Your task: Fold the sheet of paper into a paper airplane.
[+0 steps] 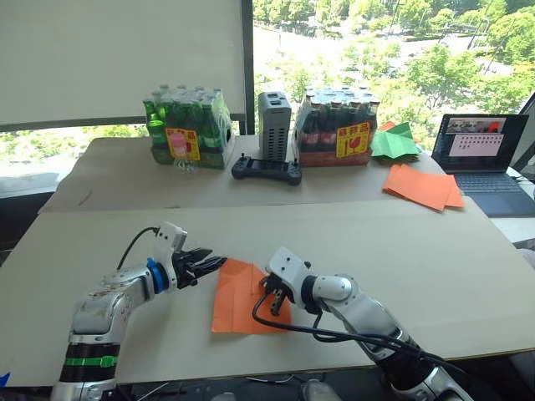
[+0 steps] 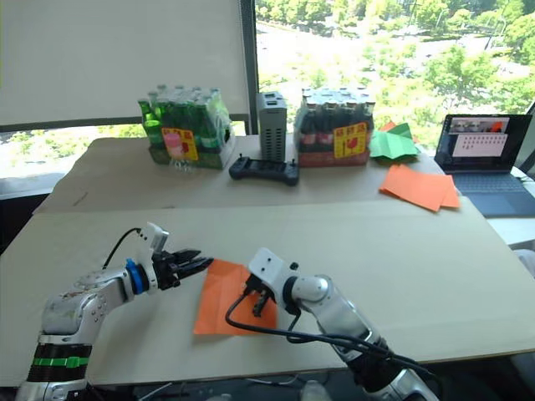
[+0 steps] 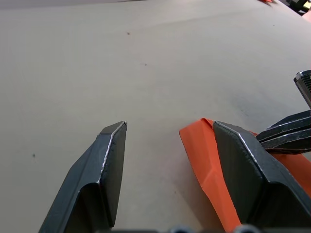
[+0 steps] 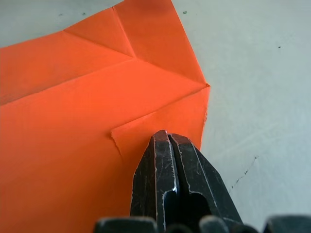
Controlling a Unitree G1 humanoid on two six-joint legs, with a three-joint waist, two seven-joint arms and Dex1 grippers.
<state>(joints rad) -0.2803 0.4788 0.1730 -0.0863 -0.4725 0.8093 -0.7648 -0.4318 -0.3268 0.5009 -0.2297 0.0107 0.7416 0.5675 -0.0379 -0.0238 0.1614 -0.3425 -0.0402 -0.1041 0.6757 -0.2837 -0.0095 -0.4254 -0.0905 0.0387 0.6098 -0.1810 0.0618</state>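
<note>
The orange sheet of paper (image 1: pixel 238 299) lies flat on the near table, with crease lines and folded flaps at its far corners. My left gripper (image 1: pixel 214 263) is open at the sheet's far left corner; in the left wrist view (image 3: pixel 170 128) that orange corner (image 3: pixel 201 150) lies against the inner side of one finger. My right gripper (image 1: pixel 276 302) is shut, its tips (image 4: pixel 167 137) pressed down on the sheet near its right edge, holding nothing between them.
On the far table stand a pack of green bottles (image 1: pixel 188 129), a grey box (image 1: pixel 274 124), a black controller (image 1: pixel 266 171) and a pack of dark bottles (image 1: pixel 334 127). A green paper shape (image 1: pixel 393 142), a pile of orange sheets (image 1: pixel 422 185) and a laptop (image 1: pixel 485 159) lie at the right.
</note>
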